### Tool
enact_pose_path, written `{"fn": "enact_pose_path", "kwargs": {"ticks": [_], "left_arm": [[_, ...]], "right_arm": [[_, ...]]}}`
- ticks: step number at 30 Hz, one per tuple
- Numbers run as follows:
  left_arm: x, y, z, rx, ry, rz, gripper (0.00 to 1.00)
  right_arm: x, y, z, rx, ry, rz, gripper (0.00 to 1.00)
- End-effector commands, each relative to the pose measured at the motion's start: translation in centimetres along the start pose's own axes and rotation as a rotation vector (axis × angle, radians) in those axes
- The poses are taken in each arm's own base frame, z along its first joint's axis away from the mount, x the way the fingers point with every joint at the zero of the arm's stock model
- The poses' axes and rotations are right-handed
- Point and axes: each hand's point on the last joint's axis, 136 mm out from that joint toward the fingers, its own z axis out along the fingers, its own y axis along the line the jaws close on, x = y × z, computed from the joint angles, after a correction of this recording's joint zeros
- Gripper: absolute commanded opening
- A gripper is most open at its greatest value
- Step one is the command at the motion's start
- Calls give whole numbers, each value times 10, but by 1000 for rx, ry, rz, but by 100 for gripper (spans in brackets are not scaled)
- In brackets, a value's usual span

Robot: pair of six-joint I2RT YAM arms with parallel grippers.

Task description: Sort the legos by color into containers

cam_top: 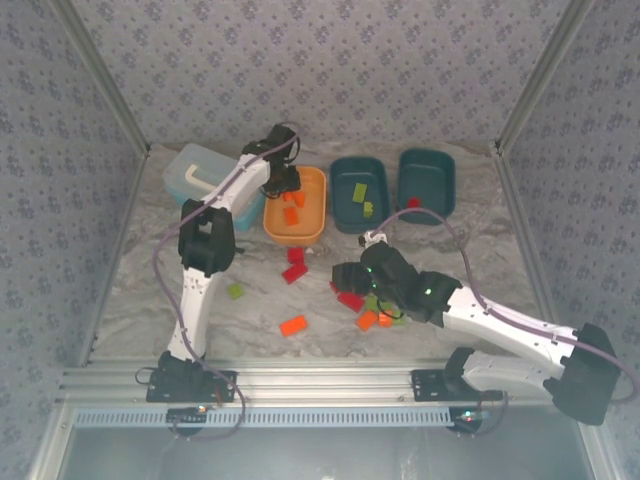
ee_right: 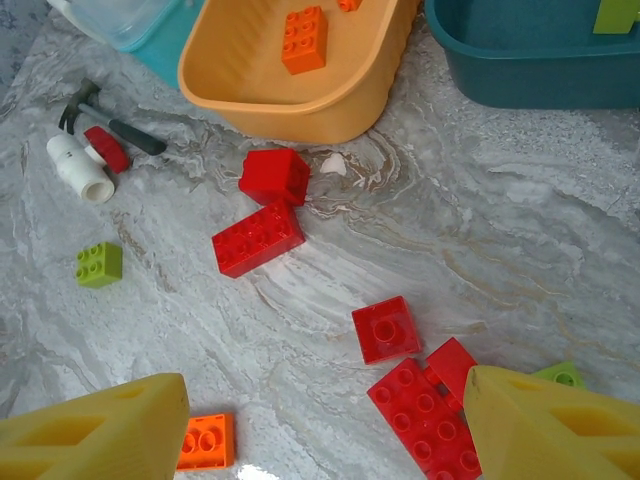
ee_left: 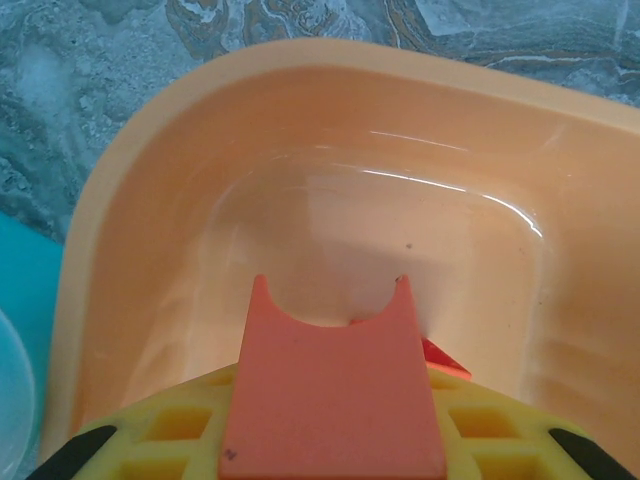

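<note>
My left gripper hangs over the orange container, opening around an orange lego that sits between its yellow fingers above the bin's floor. Other orange legos lie inside that bin. My right gripper stands open well above the table, its fingertips either side of a cluster of red legos. More red legos, a green one and an orange one lie loose. Two teal containers stand at the back, with green legos in the nearer one.
A light blue lidded case stands left of the orange bin. A small toy hammer and a white cylinder with a red part lie on the marbled table near the bin. Patterned walls close in the table on three sides.
</note>
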Motion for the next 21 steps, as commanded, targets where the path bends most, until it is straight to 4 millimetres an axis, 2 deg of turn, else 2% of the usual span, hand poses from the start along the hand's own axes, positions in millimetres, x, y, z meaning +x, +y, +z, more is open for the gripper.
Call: {"fn": "enact_pose_path", "kwargs": {"ticks": [1,6,11,14,17,19,21], "left_arm": [[1,7,5,-18,24,20,39],[1,2,0,0,24,13,54],[-12,-8,-29,39,-24,15,63],[-21,-17,-61,77,-71,6,67],[-26,-25,-105,122,-132,-7,69],[-22,-29,-135,160,-163,-20,69],[-10,-29,-166,211,-189,-38,71]], "right_arm": [[-4,6,-3,-21,-8,23,75],[5,0,1,4,27,14,75],[14,-10,0,51,70,-3,75],[19,-24,-1,117,121,-39,73],[29,-42,3,193,227,-71,65],[40,-52,5,224,309,-100,60],[49,-60,9,242,385,-132,54]]}}
